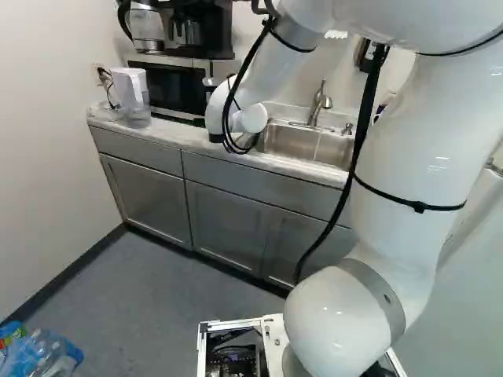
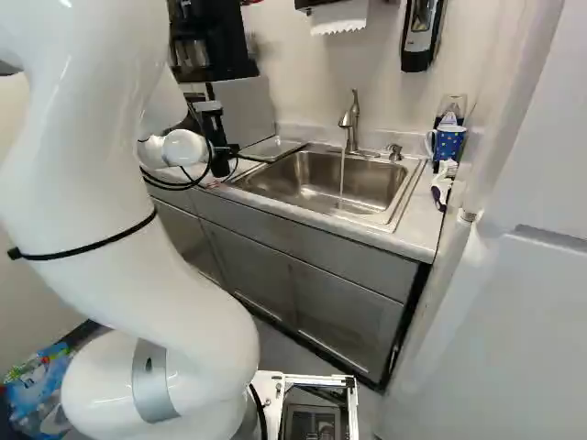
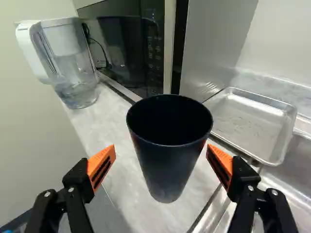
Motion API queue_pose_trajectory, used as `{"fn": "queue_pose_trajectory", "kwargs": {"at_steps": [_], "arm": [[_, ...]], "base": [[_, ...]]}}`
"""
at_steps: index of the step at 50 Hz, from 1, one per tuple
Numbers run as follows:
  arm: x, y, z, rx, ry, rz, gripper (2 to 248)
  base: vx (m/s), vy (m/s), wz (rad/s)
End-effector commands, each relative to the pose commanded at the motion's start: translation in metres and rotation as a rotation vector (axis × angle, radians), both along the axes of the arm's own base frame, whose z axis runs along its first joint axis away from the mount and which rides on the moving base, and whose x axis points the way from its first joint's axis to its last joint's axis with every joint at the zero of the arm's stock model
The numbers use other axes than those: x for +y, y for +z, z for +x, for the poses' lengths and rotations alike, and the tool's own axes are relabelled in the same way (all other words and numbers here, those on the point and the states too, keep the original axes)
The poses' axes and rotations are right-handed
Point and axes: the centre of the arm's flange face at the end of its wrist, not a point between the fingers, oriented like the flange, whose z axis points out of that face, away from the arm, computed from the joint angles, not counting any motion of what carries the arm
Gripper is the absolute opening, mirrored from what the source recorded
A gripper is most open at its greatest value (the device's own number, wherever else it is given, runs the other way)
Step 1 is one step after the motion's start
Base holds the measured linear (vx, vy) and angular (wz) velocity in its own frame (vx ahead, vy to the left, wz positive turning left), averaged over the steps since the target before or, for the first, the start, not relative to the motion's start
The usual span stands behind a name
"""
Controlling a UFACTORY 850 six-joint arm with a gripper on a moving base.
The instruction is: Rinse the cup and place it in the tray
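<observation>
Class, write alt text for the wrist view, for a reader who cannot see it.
A dark, open-topped cup stands upright on the counter between open fingers, not gripped. Beyond it, a metal tray lies by the sink; a clear pitcher stands near the microwave.

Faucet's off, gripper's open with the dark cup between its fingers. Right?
No, the faucet is on: the right base view shows water running from it into the sink. The gripper is open with the dark cup between its fingers, as stated.

Can read nothing — only see tiny marks on a microwave keypad (image 3: 154, 53), eleven o'clock in left base view, and a blurred bottle label (image 1: 12, 333) at eight.
</observation>
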Motion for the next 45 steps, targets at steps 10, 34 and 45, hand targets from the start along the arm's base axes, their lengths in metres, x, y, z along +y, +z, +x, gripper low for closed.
{"fn": "queue_pose_trajectory", "kwargs": {"at_steps": [10, 34, 45], "arm": [[0.0006, -0.0059, -0.0005, -0.034, 0.001, 0.012, 247], [0.0008, -0.0075, -0.0016, -0.055, 0.003, 0.019, 247], [0.0008, -0.0075, -0.0016, -0.055, 0.003, 0.019, 247]], "base": [[0.000, 0.000, 0.000], [0.000, 0.000, 0.000], [0.000, 0.000, 0.000]]}}
